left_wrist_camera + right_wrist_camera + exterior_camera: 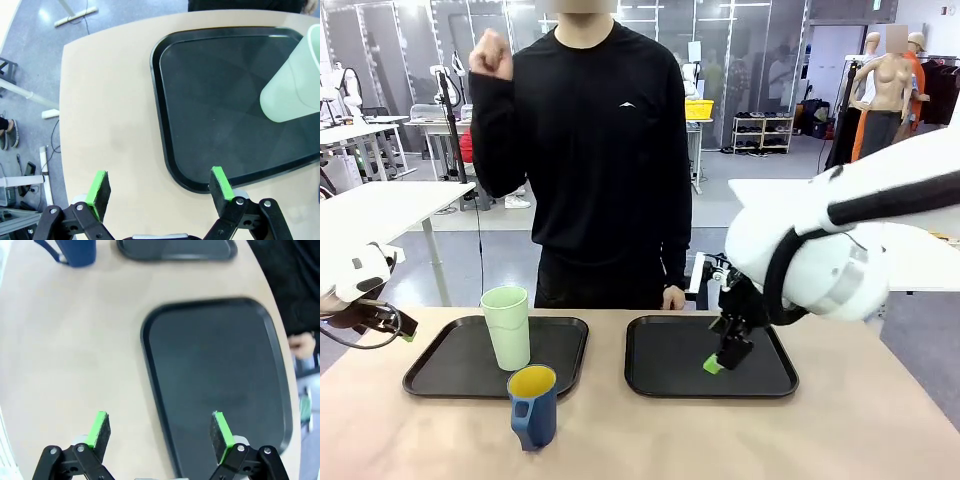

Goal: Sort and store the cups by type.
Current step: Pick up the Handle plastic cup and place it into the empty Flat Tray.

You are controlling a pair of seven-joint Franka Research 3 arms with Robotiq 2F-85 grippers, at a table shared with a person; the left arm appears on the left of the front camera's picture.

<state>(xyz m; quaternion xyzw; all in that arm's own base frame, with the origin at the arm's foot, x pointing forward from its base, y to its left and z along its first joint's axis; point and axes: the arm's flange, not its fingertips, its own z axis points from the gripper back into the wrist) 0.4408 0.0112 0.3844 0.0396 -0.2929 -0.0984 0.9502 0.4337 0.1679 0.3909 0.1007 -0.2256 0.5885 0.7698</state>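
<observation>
I am running the rig in what looks like a lab hall: grey floor (505,250), white worktables (380,205), glass partitions (740,50), a low shelf (762,135) and a yellow crate (699,109) behind my table (620,430).

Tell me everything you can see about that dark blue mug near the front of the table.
The dark blue mug is short, with a yellow inside and one loop handle on the side turned towards the camera. It looks glossy, like ceramic or plastic, and seems empty. It stands upright on the bare table, just in front of the left black tray, with nothing gripping it.
</observation>
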